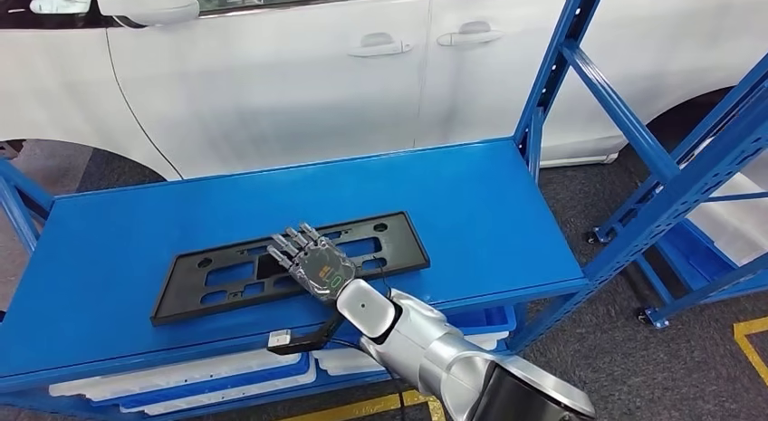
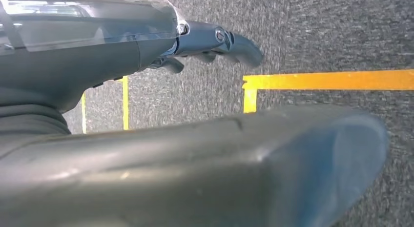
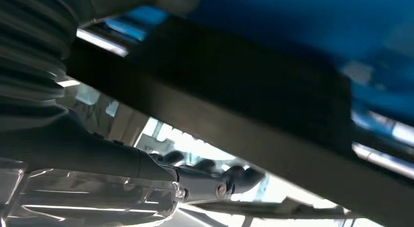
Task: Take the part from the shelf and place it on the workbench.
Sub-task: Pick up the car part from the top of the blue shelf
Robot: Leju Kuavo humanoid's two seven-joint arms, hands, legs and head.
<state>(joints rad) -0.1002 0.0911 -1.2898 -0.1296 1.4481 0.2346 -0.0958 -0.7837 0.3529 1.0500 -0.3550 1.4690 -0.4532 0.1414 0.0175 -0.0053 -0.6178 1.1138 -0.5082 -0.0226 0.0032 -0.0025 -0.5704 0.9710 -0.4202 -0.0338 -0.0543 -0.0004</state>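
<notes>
Right hand (image 1: 312, 263) is over the black part (image 1: 226, 276), fingers spread flat, on the blue counter (image 1: 471, 213). Left hand (image 2: 210, 41) hangs over floor; grip unclear.

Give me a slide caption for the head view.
Right robot hand is over a black plastic frame lying flat on the blue shelf, white car behind.
</notes>
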